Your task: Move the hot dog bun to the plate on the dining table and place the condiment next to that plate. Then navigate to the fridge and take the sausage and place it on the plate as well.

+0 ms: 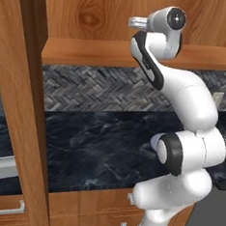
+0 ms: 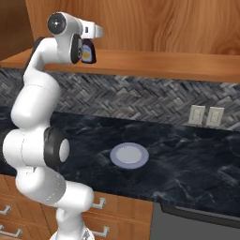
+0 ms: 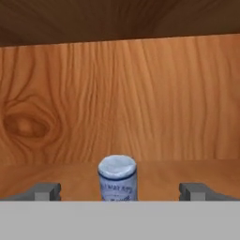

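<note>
Arm is raised high w/ the gripper point(image 3: 120, 192) level w/ a wooden shelf point(image 2: 154, 65) that runs along the wall above the tabletop point(image 2: 187, 159). Hand view: jaws released, spread wide, one tip at each lower corner, and the condiment point(image 3: 117, 178), a small blue-white jar w/ a printed label, stands upright on the shelf between them, centred, not touched by either fingertip. Wood-grain back panel point(image 3: 140, 98) right behind the jar. Right base view: the wrist sits at shelf height at upper left, w/ a dark object w/ a yellowish patch just under the hand; can't tell what it is. White round plate point(image 2: 129, 155) lies flat on the dark marble tabletop, well below and to the right of the hand, nothing on it. Herringbone tile backsplash point(image 2: 140, 101) behind, two wall outlets point(image 2: 206, 116) on it at right. Left base view: wood cabinet post point(image 1: 23, 102) at left, drawers w/ metal handles point(image 1: 5, 207) under the tabletop edge.
</note>
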### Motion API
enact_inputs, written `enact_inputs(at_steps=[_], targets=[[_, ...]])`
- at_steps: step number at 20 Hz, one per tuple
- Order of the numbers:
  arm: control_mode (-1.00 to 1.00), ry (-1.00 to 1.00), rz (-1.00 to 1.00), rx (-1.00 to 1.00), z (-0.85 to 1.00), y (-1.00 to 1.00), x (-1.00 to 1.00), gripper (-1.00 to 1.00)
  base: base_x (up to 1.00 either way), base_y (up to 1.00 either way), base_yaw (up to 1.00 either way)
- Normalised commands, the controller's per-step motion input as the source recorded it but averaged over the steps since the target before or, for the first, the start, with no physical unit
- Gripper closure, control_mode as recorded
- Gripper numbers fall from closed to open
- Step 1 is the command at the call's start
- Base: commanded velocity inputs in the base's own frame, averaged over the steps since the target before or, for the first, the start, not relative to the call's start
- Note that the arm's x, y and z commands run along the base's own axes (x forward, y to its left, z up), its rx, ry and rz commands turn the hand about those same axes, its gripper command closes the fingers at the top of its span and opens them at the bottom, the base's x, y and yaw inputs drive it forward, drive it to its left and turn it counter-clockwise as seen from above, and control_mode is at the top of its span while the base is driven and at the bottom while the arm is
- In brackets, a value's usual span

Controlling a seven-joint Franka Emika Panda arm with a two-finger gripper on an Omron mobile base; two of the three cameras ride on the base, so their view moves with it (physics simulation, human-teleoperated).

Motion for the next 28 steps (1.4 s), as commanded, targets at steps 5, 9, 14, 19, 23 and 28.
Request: enact_inputs(at_steps=[5, 9, 14, 19, 23, 28], targets=[[-1.00, 0.03, 0.00, 0.00, -0.02, 0.00, 0.33, 1.00, 0.00, 0.00, 0.00], [-1.00, 0.02, 0.00, 0.00, -0.09, 0.00, 0.22, 1.00, 0.00, 0.00, 0.00], [-1.00, 0.07, 0.00, 0.00, -0.06, 0.00, 0.15, 1.00, 0.00, 0.00, 0.00], [-1.00, 0.00, 0.00, 0.00, 0.00, 0.00, 0.00, 1.00, 0.00, 0.00, 0.00], [-1.00, 0.00, 0.00, 0.00, -0.07, 0.01, -0.34, 1.00, 0.00, 0.00, 0.00], [-1.00, -0.01, 0.00, 0.00, -0.18, 0.29, -0.87, 1.00, 0.00, 0.00, 0.00]])
